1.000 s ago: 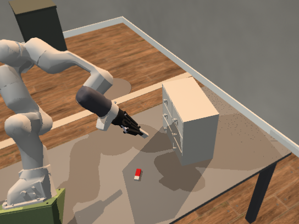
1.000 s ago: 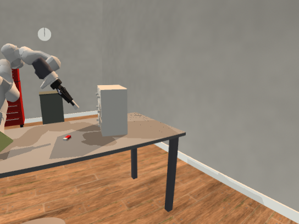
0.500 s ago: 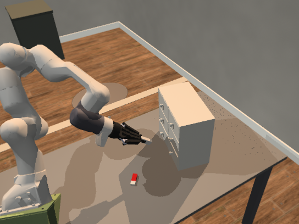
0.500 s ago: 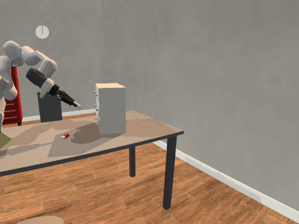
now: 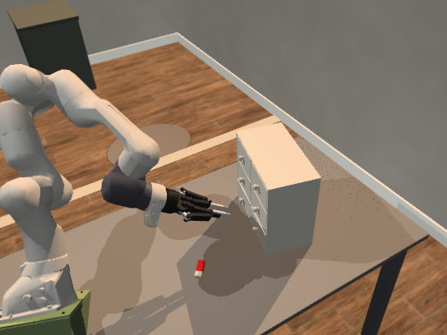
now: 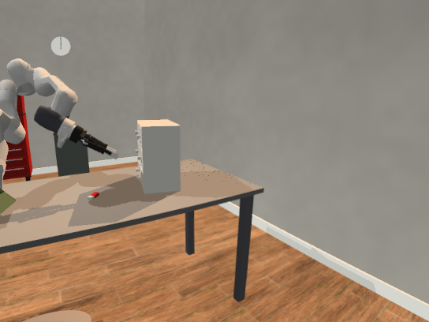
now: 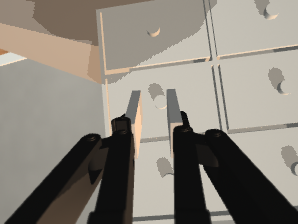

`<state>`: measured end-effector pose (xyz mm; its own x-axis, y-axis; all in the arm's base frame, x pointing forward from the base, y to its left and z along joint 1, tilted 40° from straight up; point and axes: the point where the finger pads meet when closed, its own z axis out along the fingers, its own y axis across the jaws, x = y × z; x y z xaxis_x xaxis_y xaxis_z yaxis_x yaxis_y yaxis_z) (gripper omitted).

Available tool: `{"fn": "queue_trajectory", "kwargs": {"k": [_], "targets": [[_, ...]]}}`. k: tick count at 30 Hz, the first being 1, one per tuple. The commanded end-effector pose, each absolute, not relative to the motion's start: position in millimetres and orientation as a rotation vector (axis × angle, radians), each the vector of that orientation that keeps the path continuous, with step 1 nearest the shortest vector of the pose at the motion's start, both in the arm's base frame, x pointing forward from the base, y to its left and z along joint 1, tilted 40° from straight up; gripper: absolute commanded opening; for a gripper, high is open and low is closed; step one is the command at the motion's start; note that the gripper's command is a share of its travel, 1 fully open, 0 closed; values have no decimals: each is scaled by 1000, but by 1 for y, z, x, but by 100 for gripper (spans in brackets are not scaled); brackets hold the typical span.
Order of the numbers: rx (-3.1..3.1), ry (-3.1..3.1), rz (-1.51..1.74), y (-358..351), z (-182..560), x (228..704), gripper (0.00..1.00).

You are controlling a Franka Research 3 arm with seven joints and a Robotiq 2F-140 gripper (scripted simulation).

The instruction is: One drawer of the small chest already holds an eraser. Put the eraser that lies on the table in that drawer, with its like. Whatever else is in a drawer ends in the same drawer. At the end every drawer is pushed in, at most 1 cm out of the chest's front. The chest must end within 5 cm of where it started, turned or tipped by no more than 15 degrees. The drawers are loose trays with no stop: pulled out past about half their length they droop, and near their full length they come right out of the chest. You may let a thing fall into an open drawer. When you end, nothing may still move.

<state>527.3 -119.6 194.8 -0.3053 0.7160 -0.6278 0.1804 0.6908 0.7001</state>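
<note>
Tabletop: eraser is a small red block with a white end, lying flat toward the front edge, well apart from the chest. Gripper fingers slightly parted, empty, aimed at the drawer fronts.

Dark cabinet, red cart
</note>
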Motion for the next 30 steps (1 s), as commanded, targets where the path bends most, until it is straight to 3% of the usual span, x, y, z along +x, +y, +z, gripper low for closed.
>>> {"fn": "queue_trajectory", "kwargs": {"k": [1, 30], "targets": [[617, 1834, 573, -119, 196, 529, 20], [617, 1834, 573, -119, 195, 540, 20]]}}
